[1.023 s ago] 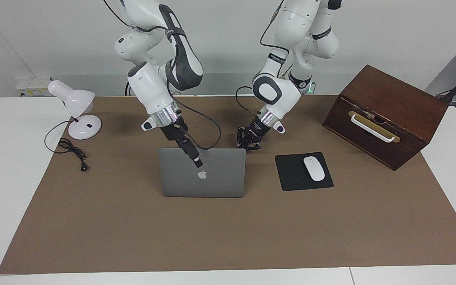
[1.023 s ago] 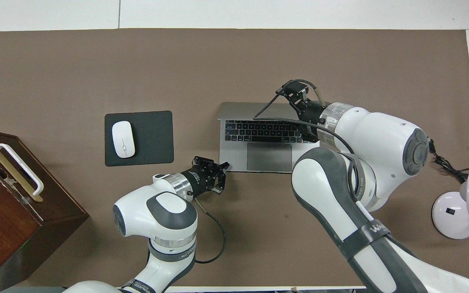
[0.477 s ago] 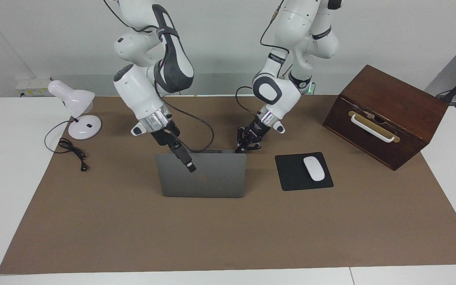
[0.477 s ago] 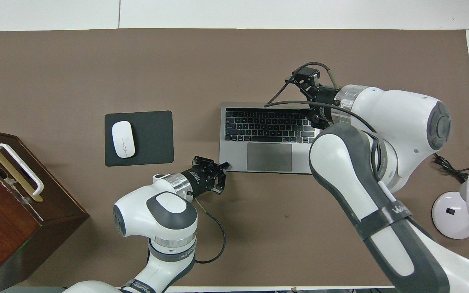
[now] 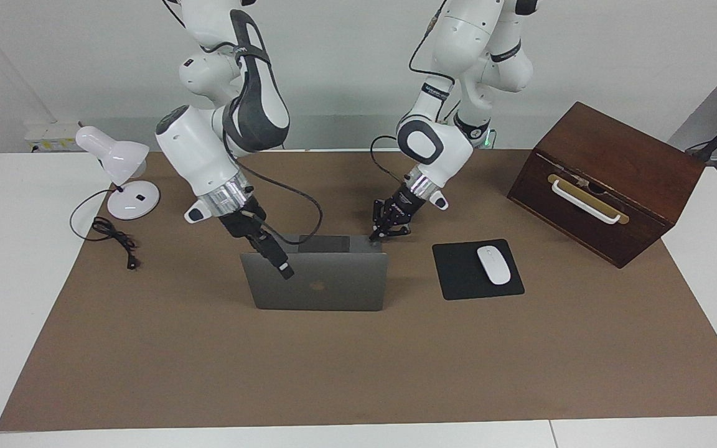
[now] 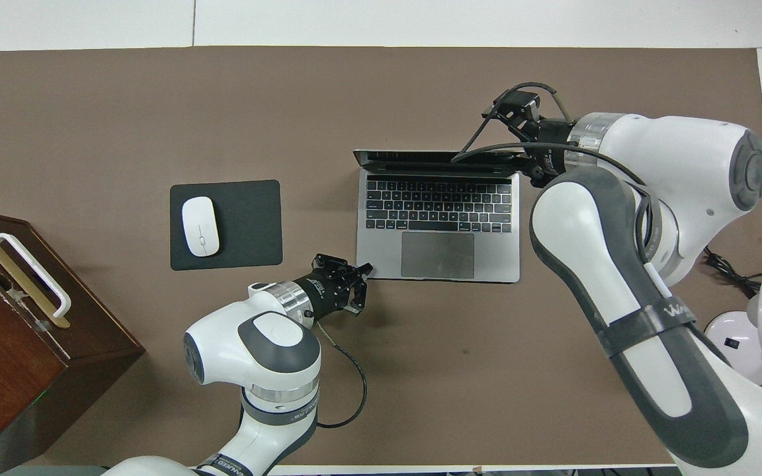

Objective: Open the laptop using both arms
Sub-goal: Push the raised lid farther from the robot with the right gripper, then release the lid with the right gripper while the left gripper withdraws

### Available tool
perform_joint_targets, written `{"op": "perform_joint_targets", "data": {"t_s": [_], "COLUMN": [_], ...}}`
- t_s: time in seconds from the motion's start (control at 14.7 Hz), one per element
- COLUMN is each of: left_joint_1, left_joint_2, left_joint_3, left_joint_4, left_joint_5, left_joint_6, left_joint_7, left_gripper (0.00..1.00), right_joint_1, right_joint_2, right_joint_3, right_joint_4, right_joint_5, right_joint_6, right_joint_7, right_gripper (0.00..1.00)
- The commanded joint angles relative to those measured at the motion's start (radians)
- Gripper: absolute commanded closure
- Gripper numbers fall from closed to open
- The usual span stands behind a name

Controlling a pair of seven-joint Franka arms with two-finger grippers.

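The silver-grey laptop (image 5: 327, 287) stands open in the middle of the brown mat, its lid about upright with the apple logo facing away from the robots. The overhead view shows its base (image 6: 437, 268), black keyboard (image 6: 438, 206) and grey trackpad. My right gripper (image 5: 268, 252) is at the lid's top edge, near the corner toward the right arm's end; it also shows in the overhead view (image 6: 532, 164). My left gripper (image 5: 388, 231) is open and low at the base's corner nearest the robots toward the left arm's end, one fingertip (image 6: 366, 268) touching it.
A black mouse pad (image 5: 458, 274) with a white mouse (image 5: 494, 264) lies beside the laptop toward the left arm's end. A dark wooden box (image 5: 607, 180) with a white handle stands past it. A white desk lamp (image 5: 125, 177) and its cable are at the right arm's end.
The lid has swung further open, from leaning over the keyboard to about upright. My right gripper has moved with its top edge, away from the robots. The left gripper has stayed at the base corner.
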State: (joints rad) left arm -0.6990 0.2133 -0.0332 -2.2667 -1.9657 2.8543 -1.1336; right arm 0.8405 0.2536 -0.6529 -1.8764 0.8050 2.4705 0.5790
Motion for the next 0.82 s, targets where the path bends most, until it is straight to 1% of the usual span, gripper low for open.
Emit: {"op": "perform_joint_targets", "data": {"t_s": [0.0,0.2,0.34,0.48,0.75], "left_joint_1": [-0.004,-0.004,-0.004,-0.004,-0.004], "left_joint_2": [0.043,0.043,0.043,0.043,0.043], "left_joint_3": [0.009,0.009,0.009,0.009,0.009], "left_joint_4": [0.022,0.022,0.022,0.022,0.022], "left_joint_5": [-0.025,-0.025,-0.025,-0.025,-0.025], "left_joint_6": [0.019,0.019,0.019,0.019,0.019], "left_joint_7": [0.029,0.029,0.031,0.031,0.031], "left_gripper": [1.0,1.0,1.0,1.0,1.0], "right_joint_1": [-0.029,-0.043,-0.046,-0.066,-0.087], "right_joint_2": [0.044,0.055,0.064,0.078,0.091], "right_joint_3": [-0.005,-0.001,-0.002,-0.002,-0.001], "right_joint_4": [0.063,0.068,0.068,0.069,0.095], "right_joint_5": [0.031,0.043,0.101,0.134,0.131], "right_joint_6": [-0.021,-0.012,-0.008,-0.008,-0.013], "right_joint_7": [-0.053,-0.097,-0.16,-0.205,-0.218], "right_gripper": [0.0,0.0,0.0,0.0,0.0]}}
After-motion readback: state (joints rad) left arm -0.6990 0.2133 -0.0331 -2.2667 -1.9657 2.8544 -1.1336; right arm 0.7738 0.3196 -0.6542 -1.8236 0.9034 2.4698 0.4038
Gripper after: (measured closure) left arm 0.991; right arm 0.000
